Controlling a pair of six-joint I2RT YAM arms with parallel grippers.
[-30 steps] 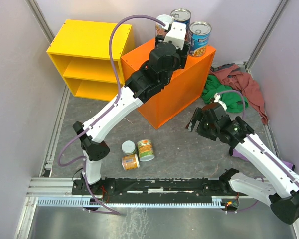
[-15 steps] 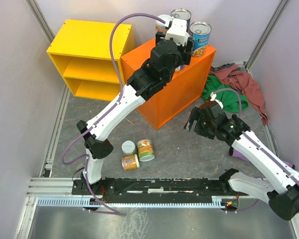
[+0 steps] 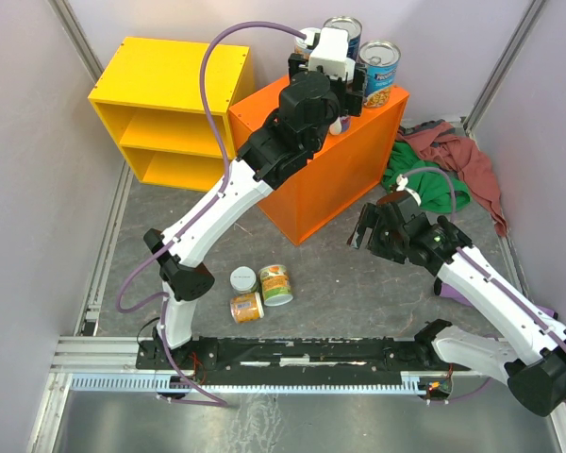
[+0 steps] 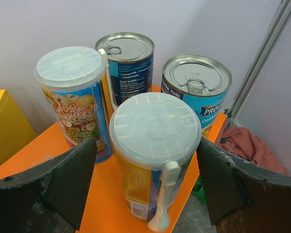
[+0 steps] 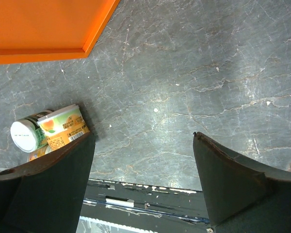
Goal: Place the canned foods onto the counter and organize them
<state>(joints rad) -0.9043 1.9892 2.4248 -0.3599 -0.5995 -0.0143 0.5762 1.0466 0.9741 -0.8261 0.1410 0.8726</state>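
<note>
**Left jaws open around a lidded can on the counter; right arm idle over the floor**

On my left wrist feed, the left gripper (image 4: pixel 145 145) sits with its jaws spread to either side of a can with a plastic lid (image 4: pixel 153 131). I can see a gap between the left finger (image 4: pixel 63 179) and the label, so I read the jaws as open and not clamped. That can stands upright on the orange counter (image 4: pixel 102 194).

Three more tins stand upright close behind it. A second plastic-lidded can (image 4: pixel 72 87) is to the left, a blue pull-tab can (image 4: pixel 128 58) is at the back, and a wider blue can (image 4: pixel 196 85) is on the right.

From overhead, three remaining cans (image 3: pixel 255 288) sit bunched together on the floor in front of the left arm's base. They are well apart from the counter. The yellow shelf unit (image 3: pixel 170 113) stands just beside the counter, and a heap of green and red cloth (image 3: pixel 443 170) lies on its other side.

The right gripper (image 5: pixel 143 138) hangs above bare floor with its jaws wide and nothing between them. Its camera catches all three floor cans off to the lower left.
</note>
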